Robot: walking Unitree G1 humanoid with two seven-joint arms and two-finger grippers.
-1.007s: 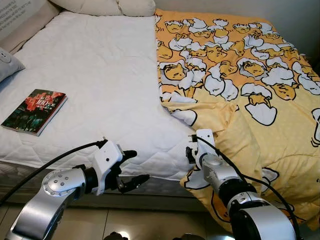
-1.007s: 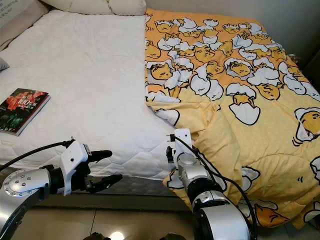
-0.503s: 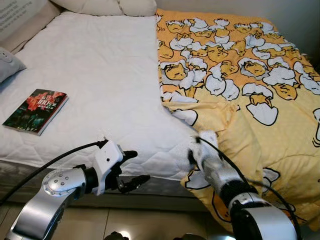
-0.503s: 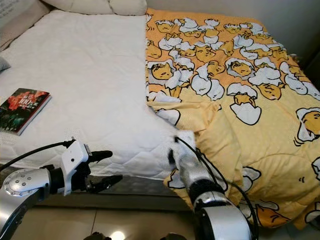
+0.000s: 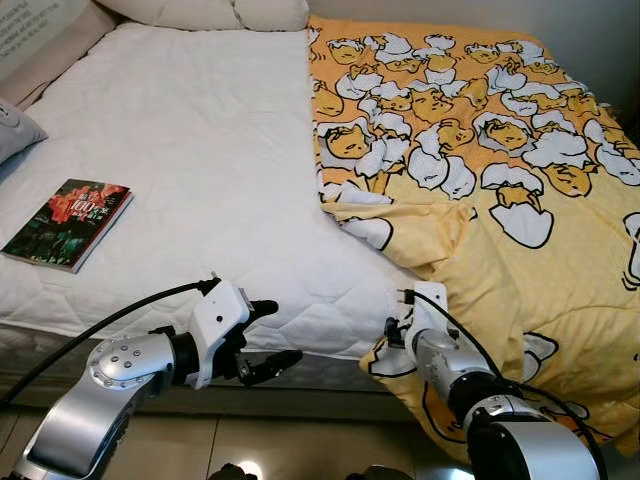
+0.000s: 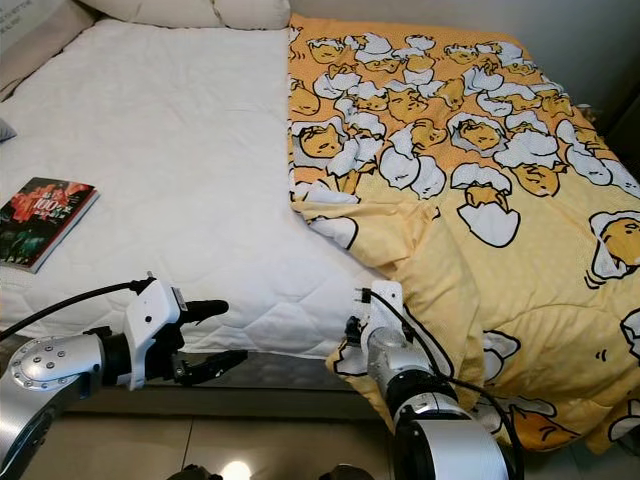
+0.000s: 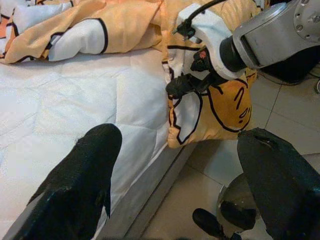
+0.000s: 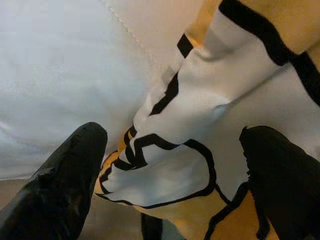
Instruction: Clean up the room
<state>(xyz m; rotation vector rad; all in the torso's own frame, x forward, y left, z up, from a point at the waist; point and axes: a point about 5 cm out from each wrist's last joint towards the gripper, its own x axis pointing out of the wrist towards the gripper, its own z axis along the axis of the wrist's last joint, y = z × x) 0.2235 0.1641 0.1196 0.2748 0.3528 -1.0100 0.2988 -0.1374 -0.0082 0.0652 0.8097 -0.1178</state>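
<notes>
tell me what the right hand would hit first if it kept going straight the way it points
Probably the yellow blanket: its hanging corner lies right between the open fingers of the right hand, at the mattress edge. Depth is hard to judge.

bed: i see a white quilted mattress with pillows at its head
blanket: yellow cartoon-print blanket covers the bed's right half, its corner hanging over the near edge
book: book lies flat near the left edge
left gripper: left gripper hovers open below the mattress edge
right gripper: right gripper is at the blanket's hanging corner, fingers hidden
</notes>
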